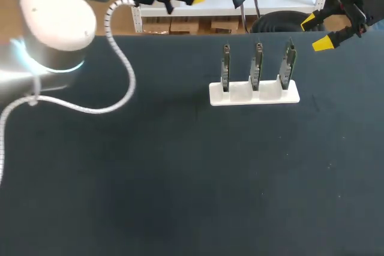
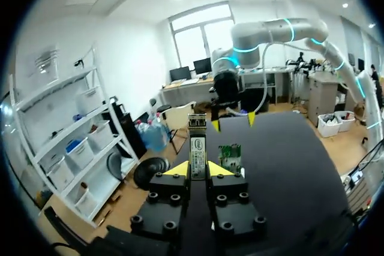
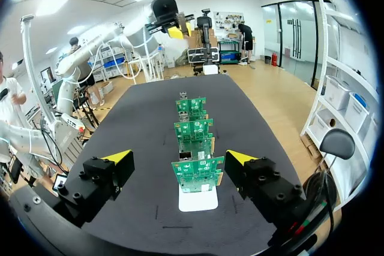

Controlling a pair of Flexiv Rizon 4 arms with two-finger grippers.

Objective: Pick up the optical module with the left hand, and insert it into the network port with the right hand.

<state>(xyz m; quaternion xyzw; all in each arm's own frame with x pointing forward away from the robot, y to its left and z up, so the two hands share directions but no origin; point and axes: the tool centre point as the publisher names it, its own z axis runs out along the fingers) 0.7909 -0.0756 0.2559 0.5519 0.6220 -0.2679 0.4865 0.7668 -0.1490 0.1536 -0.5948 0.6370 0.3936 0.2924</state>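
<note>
Nearest to us is the dark table [image 1: 150, 178]. Past its middle, toward our right, stands a white holder [image 1: 240, 96]. Three green circuit boards [image 1: 257, 64] sit upright in its slots, side by side. We cannot make out the network port itself; we judge it sits on the upper edge of one of these boards.

Farther out, past the holder's right end and near the table's far edge, hangs our right gripper [image 3: 179, 157]. Its fingers are spread wide with nothing between them. Its own camera looks along the row of boards, the closest one just ahead of the yellow tips.

Farthest off, over the far edge on our left, our left gripper [image 2: 198, 171] is clamped on the optical module [image 2: 197, 145]. The module is a slim metal bar pinched by its lower part, with most of its length standing out beyond the tips. The two grippers are well apart.

We judge the pick done, with the handover and the insertion left to do. Each carries its own risk:

- **Handover:** Only a short stretch of the module is held. A sideways nudge from our right fingers could twist it in the grasp, or drop it if our left lets go too soon.
- **Insertion:** A skewed regrasp would bring the module to the port at an angle, where it could jam.
- **Boards:** They only stand in slots, so pushing hard against a jam could tip a board or shift the holder.
</note>
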